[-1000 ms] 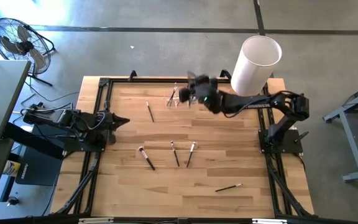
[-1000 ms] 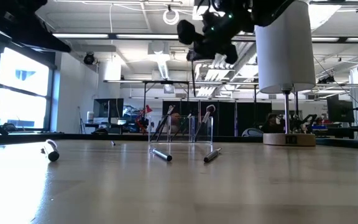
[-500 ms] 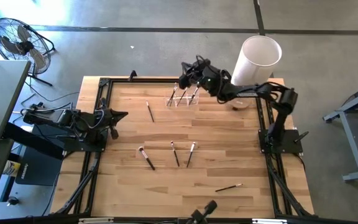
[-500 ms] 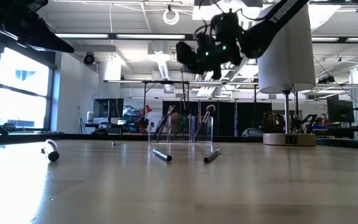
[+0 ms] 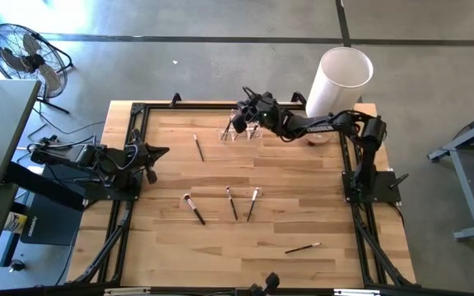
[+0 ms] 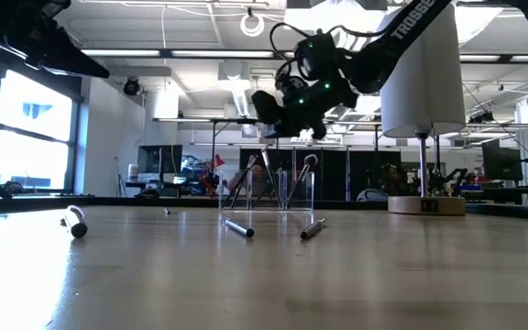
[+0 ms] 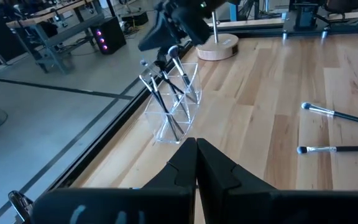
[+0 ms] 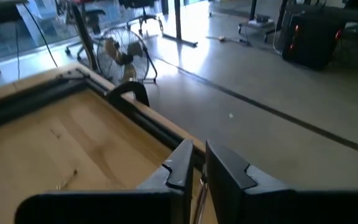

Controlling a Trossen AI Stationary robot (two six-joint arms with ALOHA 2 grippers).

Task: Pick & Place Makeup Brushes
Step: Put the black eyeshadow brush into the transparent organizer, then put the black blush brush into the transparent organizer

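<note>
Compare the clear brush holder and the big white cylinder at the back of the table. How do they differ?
The clear holder is see-through; the white cylinder is opaque. The holder is low and small; the cylinder is far taller and wider. The holder has makeup brushes leaning in it, with the right gripper just above it; the cylinder stands raised on a post with a round base, the right arm close beside it. Both stand upright at the table's far edge.
</note>
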